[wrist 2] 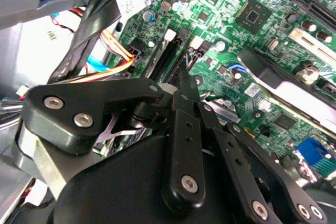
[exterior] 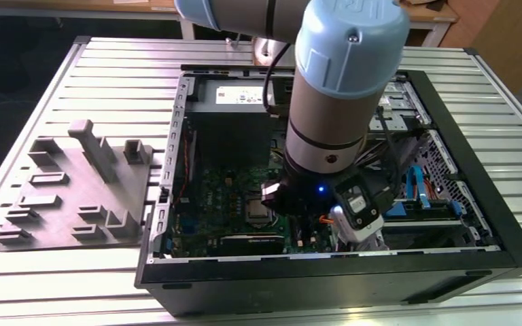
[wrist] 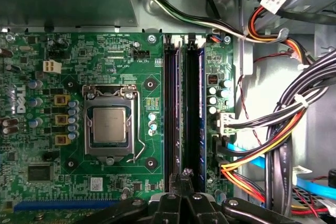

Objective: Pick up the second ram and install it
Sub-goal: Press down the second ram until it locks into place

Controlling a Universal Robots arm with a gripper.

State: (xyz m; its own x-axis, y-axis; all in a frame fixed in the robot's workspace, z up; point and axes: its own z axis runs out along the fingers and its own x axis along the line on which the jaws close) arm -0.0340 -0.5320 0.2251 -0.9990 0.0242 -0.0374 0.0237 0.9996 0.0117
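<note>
Hand low inside the computer case, poised over the green circuit board at the end of its long black slots. Fingers pinched together, with nothing plainly between them. Second ram apparently upright in the board's slot nearest the cable bundle, just beside the fingertips. Grey tray on the desk, well apart from the board.

Ribbed bare-metal table, matt grey plastic tray, glossy green circuit board, matt black case
</note>
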